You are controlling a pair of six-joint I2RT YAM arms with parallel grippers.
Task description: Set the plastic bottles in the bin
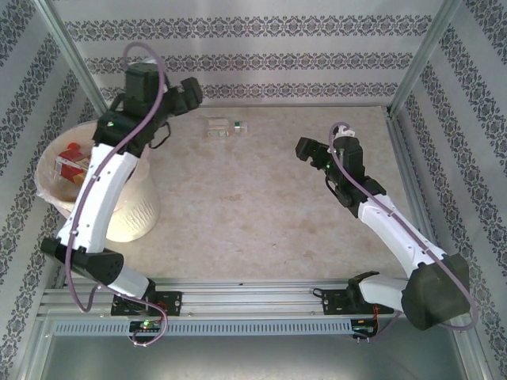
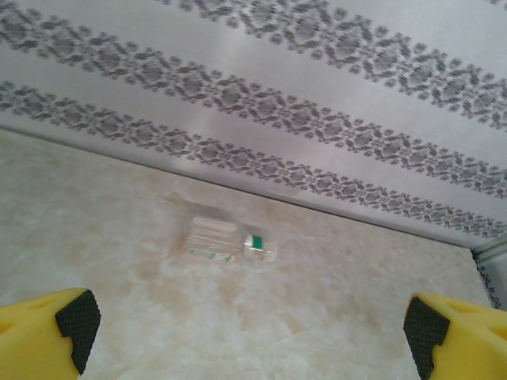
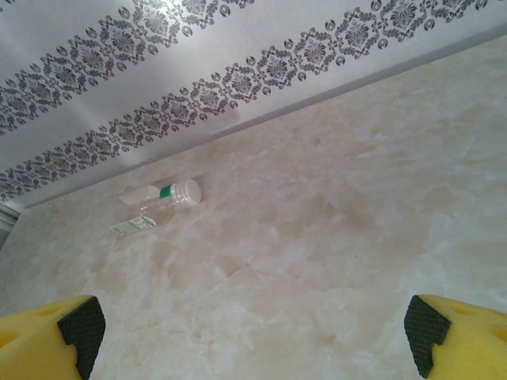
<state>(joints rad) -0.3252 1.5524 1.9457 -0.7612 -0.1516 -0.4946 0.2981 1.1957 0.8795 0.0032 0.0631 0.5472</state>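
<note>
A small clear plastic bottle (image 1: pixel 224 127) with a green neck band and a pale label lies on its side on the marble-look table near the back wall. It also appears in the left wrist view (image 2: pixel 230 241) and the right wrist view (image 3: pixel 158 204). The cream-white bin (image 1: pixel 135 210) stands at the left, with red-capped bottles (image 1: pixel 71 162) inside. My left gripper (image 1: pixel 188 95) hangs open beyond the bin, left of the lying bottle, with nothing between its fingers (image 2: pixel 77 321). My right gripper (image 1: pixel 321 150) is open and empty at mid-right, its yellow fingers (image 3: pixel 79 328) spread wide.
Patterned walls close the table at the back and both sides, with metal posts (image 1: pixel 412 71) at the back corners. My left arm (image 1: pixel 99 190) stretches across the bin's opening. The bottle lies between the two grippers.
</note>
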